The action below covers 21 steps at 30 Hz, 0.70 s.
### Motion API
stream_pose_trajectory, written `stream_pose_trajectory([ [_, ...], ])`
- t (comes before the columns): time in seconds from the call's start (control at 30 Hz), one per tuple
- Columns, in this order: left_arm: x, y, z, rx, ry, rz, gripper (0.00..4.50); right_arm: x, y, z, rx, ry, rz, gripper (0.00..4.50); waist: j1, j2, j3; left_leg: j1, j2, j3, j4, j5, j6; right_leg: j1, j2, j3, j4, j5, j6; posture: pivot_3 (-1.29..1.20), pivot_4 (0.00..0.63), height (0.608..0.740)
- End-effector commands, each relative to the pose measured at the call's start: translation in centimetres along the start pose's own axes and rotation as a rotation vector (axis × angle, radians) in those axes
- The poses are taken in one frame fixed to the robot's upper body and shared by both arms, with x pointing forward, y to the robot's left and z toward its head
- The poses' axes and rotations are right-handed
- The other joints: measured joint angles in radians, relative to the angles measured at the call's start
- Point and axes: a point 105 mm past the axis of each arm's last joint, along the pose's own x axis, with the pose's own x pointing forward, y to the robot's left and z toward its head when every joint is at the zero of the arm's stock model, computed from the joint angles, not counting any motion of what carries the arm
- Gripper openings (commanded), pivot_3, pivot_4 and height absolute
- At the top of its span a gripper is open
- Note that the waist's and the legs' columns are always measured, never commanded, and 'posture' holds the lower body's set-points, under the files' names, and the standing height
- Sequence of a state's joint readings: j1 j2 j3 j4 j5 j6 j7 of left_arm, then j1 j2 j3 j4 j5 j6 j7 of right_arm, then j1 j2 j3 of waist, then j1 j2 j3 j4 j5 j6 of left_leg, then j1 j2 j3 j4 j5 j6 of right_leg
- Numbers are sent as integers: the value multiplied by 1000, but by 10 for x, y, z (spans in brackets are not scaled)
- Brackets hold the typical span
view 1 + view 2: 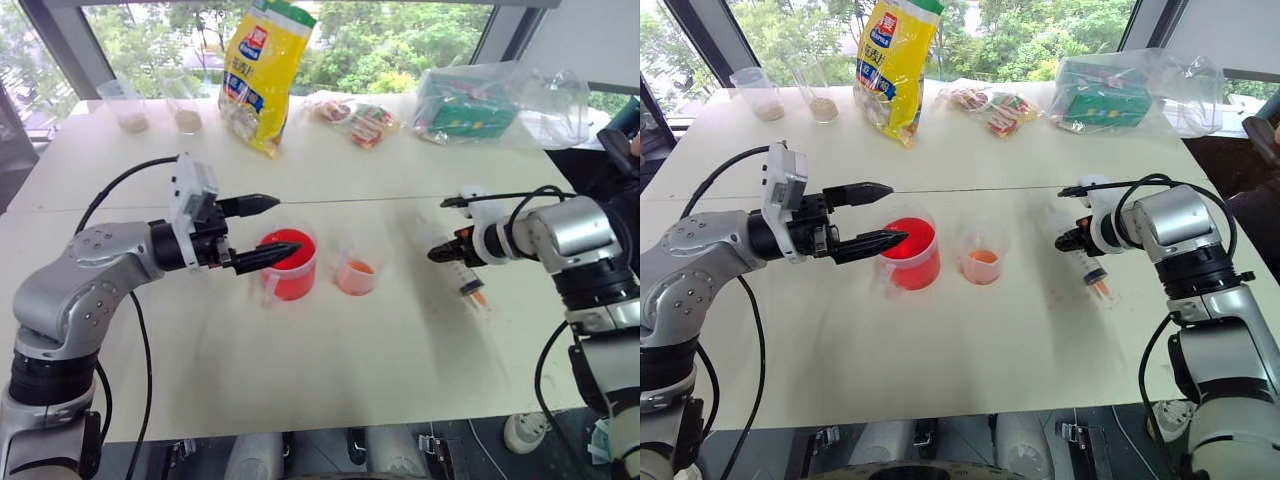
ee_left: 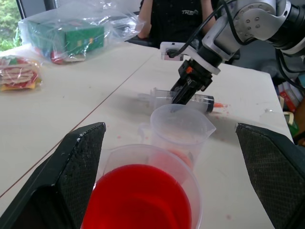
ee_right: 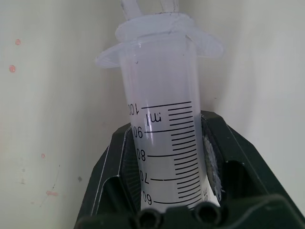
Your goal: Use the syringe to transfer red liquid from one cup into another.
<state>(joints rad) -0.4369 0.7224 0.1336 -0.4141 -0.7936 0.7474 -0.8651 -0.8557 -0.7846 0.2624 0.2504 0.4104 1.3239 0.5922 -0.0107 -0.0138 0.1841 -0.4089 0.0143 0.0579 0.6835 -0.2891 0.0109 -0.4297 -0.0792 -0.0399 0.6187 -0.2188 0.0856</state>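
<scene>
On the table [image 1: 330, 400], left to right: left gripper [image 1: 285, 230], jaws spread, flanked the handled cup [image 1: 290, 265] of red liquid [image 1: 291, 252]; smaller cup [image 1: 356, 272] just beside; right gripper [image 1: 440, 253] clenched around the syringe [image 1: 470, 283] lying flat.

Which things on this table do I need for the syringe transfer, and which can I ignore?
Needed:
- syringe, lying on the table, right gripper shut on its barrel
- handled cup of red liquid
- smaller cup

Ignore:
- yellow bag
- snack packets
- green box in plastic bag
- two cups of grains
</scene>
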Motion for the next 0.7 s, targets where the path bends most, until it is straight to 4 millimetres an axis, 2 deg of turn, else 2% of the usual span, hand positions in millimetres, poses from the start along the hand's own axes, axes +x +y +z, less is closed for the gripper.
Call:
stream_pose_trajectory([
  [0.03, 0, 1, 12, 57, -31, -6, 4500, -7, 4, 8, -17, -30, 9, 1385, -2, 0, 0, 0, 0, 0, 0, 0, 0, 0, 0, 0, 0, 0, 0, 0, 150, 740],
  [0.1, 1, 2, 13, 60, -29, -17, 4500, -20, 5, 18, -27, -107, 9, 1385, -1, 0, 0, 0, 0, 0, 0, 0, 0, 0, 0, 0, 1, 0, 0, 0, 150, 740],
  [0.2, 0, 8, 16, 65, -23, -29, 4500, -55, 19, 49, -108, -370, 46, 1385, 3, 1, 1, -1, 0, 0, 0, 0, 0, -1, 0, 0, 1, 0, 0, 0, 150, 740],
  [0.27, -1, 13, 21, 64, -27, -38, 4500, -87, 39, 77, -143, -644, 115, 1385, 2, 1, 1, -1, 0, 0, -1, 0, 0, -1, 0, 0, 0, 0, 1, 0, 150, 740],
  [0.33, -2, 19, 26, 66, -29, -44, 4500, -110, 60, 91, -181, -834, 186, 1385, -1, 1, 1, -1, 0, 0, 0, 0, 0, -1, 0, -1, 0, 0, 1, 0, 150, 740],
  [0.4, -3, 25, 35, 77, -33, -53, 4500, -141, 98, 107, -222, -1083, 345, 1385, -2, 1, 1, -1, 1, -1, -1, 0, 0, -1, 1, -1, 1, 0, 1, 0, 150, 740],
  [0.47, -6, 29, 42, 83, -37, -57, 4500, -162, 124, 115, -216, -1248, 486, 1385, -5, 1, 1, 0, 1, -1, -1, 0, 0, -1, 1, -1, 1, 0, 1, 0, 150, 740],
  [0.5, -8, 31, 47, 88, -42, -57, 4500, -166, 136, 118, -213, -1301, 565, 1385, -5, 1, 1, 0, 1, -1, -1, 0, 0, -1, 2, -1, 3, 0, 1, 0, 150, 740],
  [0.6, -12, 34, 56, 95, -48, -57, 4500, -167, 157, 123, -211, -1375, 693, 1385, -2, 1, 1, 0, 1, -1, 0, 1, -1, -2, 1, -1, 5, 0, 1, 0, 150, 740],
  [0.7, -20, 32, 66, 110, -48, -52, 4500, -147, 182, 125, -218, -1385, 827, 1385, -4, 1, 1, 0, 0, -1, 0, 1, -1, -1, -1, -1, 6, 0, 1, 0, 150, 740],
])
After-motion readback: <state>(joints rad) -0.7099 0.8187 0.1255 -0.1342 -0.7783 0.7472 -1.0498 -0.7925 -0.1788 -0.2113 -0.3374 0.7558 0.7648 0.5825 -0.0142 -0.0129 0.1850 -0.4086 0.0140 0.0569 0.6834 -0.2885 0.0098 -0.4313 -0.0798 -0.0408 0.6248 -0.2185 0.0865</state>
